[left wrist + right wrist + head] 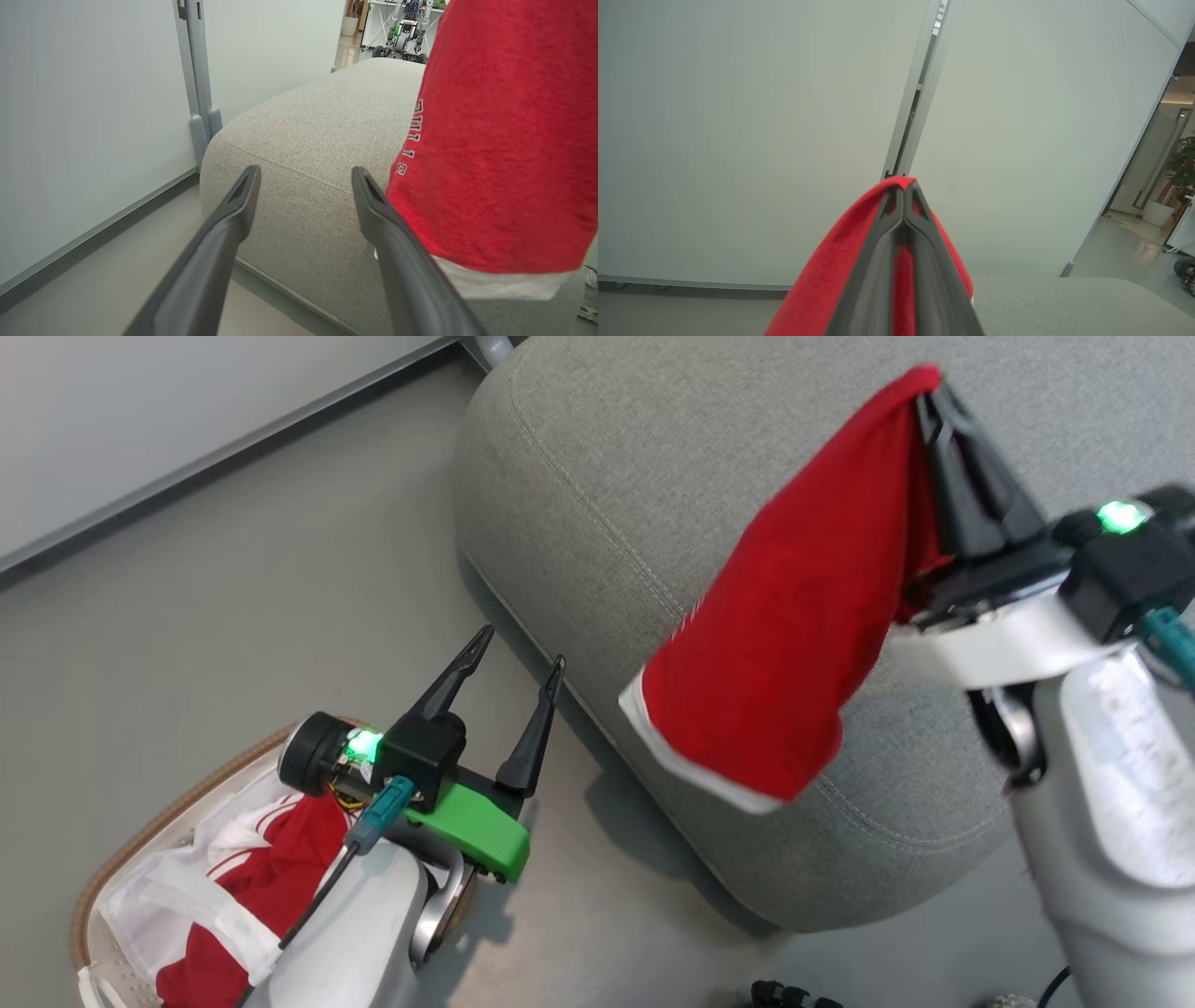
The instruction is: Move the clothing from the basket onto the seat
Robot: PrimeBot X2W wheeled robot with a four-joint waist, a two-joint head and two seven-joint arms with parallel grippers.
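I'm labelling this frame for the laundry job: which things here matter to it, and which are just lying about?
Belongs to the job:
red garment gripped by the right arm's jaws
red clothing in the basket
grey seat

Just lying about:
white liner sheet
partition wall
background robot
potted plant

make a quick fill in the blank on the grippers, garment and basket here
1. The right gripper is shut on a ____ garment.
2. The left gripper is ____ and holds nothing.
3. The seat under the hanging garment is ____ in colour.
4. The basket holds more clothing, red and ____.

Missing words: red; open; grey; white
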